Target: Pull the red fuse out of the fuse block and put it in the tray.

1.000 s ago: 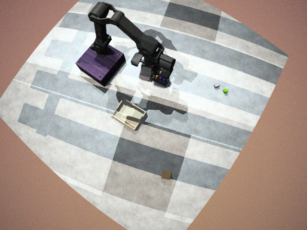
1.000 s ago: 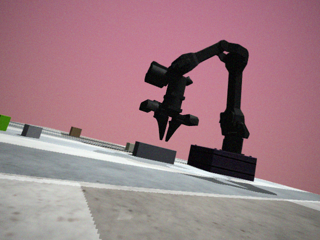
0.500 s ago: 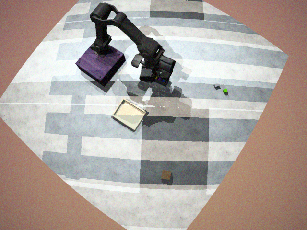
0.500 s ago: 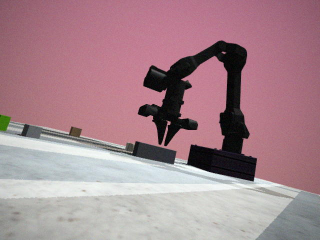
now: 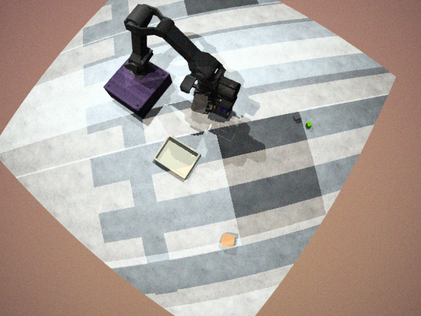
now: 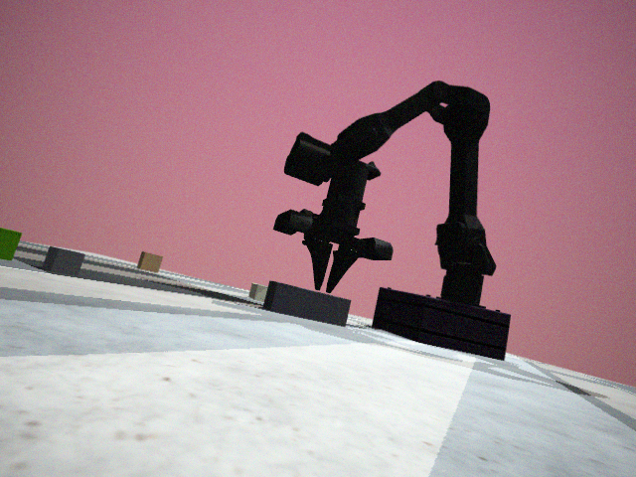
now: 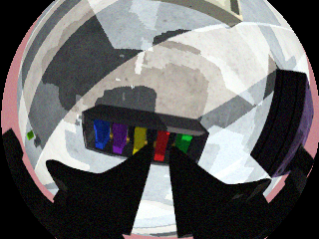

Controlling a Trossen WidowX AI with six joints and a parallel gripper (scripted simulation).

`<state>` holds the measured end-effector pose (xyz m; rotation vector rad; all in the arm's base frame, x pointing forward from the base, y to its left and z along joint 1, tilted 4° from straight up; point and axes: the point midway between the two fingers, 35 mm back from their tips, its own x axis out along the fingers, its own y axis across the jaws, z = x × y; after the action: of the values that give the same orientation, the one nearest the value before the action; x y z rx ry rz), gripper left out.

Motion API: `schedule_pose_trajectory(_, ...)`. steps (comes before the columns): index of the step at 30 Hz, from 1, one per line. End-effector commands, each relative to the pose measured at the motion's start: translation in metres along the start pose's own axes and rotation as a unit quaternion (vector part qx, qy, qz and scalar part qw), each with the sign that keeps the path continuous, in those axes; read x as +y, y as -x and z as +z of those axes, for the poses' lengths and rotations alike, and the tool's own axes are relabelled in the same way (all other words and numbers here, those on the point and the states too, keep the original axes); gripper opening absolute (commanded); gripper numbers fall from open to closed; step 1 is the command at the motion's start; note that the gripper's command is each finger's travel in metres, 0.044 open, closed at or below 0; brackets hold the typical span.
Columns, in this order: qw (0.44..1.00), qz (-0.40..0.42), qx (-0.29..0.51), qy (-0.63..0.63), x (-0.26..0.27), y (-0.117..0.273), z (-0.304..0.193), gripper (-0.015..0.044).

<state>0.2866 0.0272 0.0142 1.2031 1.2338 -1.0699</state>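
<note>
"How is the gripper (image 5: 207, 103) (image 6: 323, 290) (image 7: 161, 149) standing?"

"Its fingers are standing a little apart, tips pointing down, and they are holding nothing."

"And the red fuse (image 7: 161, 144)?"

"It's sitting in its slot, lying below the hand and showing between the tips in the wrist view. Its long side is running in line with the fingers there, across the row, so I'm judging that the coming move is a straight descent with one finger passing either side."

"What's crowding it?"

"The yellow fuse (image 7: 140, 138) and the green fuse (image 7: 184, 141) are flanking it, leaving narrow gaps; a sideways drift is risking a touch."

"Is the top view helping?"

"Not with red: the arm is hiding it. The exterior view is showing the tips just above the rim of the fuse block (image 5: 222, 117) (image 6: 308, 303) (image 7: 145, 117), whose wall is hiding every fuse."

"Where's the tray (image 5: 169, 168) (image 6: 258, 291) (image 7: 214, 11)?"

"Seen from the top, it's lying farther towards the table's left corner than the block. Farther off, the green cube (image 5: 308, 124) (image 6: 9, 243) (image 7: 30, 134) is sitting towards the right corner."
</note>
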Motion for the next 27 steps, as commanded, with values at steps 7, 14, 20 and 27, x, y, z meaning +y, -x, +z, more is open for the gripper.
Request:
schedule_pose_trajectory(7, 1.0, 0.0, 0.003, -0.002, 0.0001, -0.0089, -0.001, 0.0074)
schedule_pose_trajectory(14, 1.0, 0.0, 0.003, -0.002, 0.0001, -0.0095, -0.001, 0.0074)
schedule_pose_trajectory(20, 1.0, 0.0, 0.0, 0.0, -0.0002, -0.0087, 0.0, 0.0047)
schedule_pose_trajectory(27, 1.0, 0.0, 0.0, 0.0, -0.0002, -0.0087, 0.0, 0.0001)
